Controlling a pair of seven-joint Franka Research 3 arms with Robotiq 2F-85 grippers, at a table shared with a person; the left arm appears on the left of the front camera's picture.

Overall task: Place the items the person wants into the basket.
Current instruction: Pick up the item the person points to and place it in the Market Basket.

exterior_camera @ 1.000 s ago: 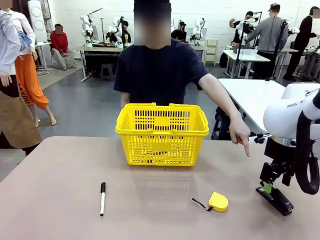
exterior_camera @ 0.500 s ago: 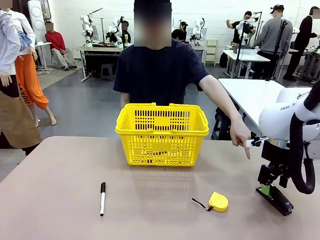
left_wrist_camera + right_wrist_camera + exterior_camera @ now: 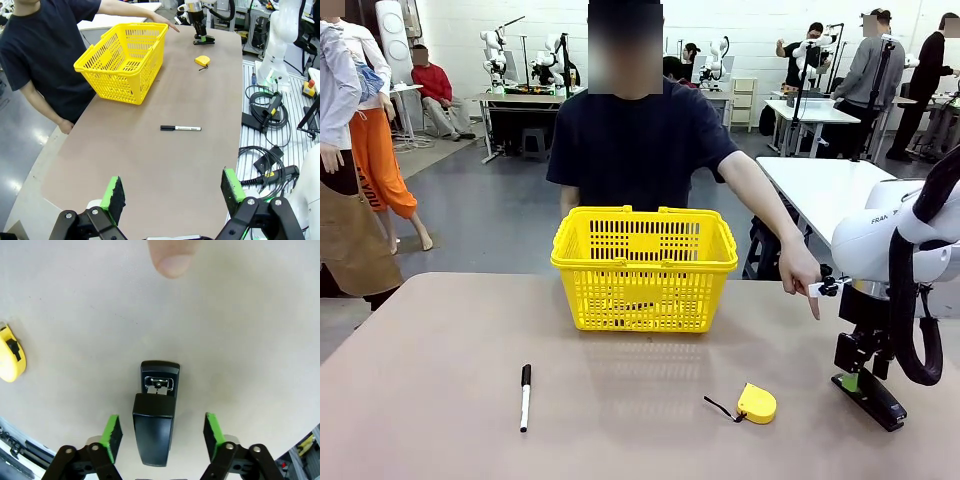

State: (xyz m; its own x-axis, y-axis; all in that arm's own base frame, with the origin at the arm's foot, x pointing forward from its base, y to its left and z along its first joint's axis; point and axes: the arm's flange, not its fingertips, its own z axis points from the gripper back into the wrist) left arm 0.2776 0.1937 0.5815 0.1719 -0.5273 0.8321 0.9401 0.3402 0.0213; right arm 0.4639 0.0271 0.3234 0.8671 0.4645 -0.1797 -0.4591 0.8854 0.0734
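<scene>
Where the right hand (image 3: 161, 421) stands: low over the stapler (image 3: 158, 385), its pads closing on either side with a gap showing at each flank; nothing is gripped yet.
Stapler: flat on the surface (image 3: 440, 380) at the robot's right edge, well apart from the basket (image 3: 644, 265).
Person's hand (image 3: 802, 275): one finger is pointed down just beyond the stapler.
Step judged: the grasp. The pads should be closed squarely across the stapler's narrow body, near its middle, so that it is lifted level and not tipped.
Risk: the pointing finger is close by and should be avoided on the lift.
Left hand (image 3: 172, 192): held wide and empty, high above the near left corner.
Surface: plain tan; a tape measure (image 3: 757, 403) and a marker (image 3: 525, 396) are left lying.
Room: an open workshop, with other tables behind.
</scene>
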